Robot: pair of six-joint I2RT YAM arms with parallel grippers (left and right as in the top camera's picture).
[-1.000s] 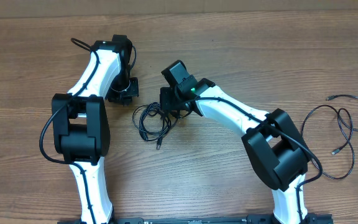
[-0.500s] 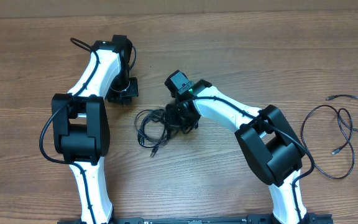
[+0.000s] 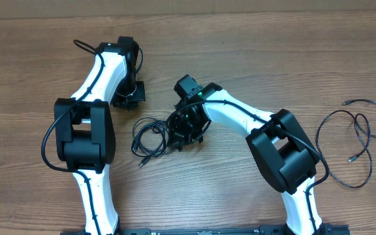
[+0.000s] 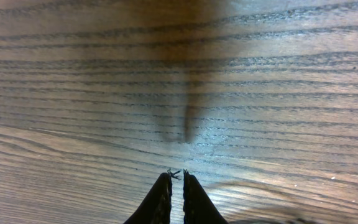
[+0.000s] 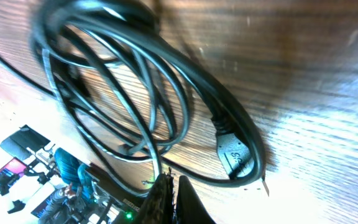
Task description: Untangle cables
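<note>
A tangle of thin black cables (image 3: pixel 150 138) lies on the wooden table (image 3: pixel 253 52) between the two arms. My right gripper (image 3: pixel 180 134) is down at the tangle's right edge. In the right wrist view the loops (image 5: pixel 135 93) fill the frame, with a flat plug (image 5: pixel 234 152) beside them. One strand runs straight into my right gripper (image 5: pixel 169 178), which is shut on it. My left gripper (image 3: pixel 128 98) hovers up and to the left of the tangle. In its own view the left gripper (image 4: pixel 177 174) is shut with nothing in it, over bare wood.
A separate thin black cable (image 3: pixel 361 140) lies loosely looped near the table's right edge, a small plug at each end. Both arm bases stand at the front edge.
My right gripper has swung toward the front edge at the tangle, and the loops have spread out and shifted to the lower left. The left arm has stayed still.
</note>
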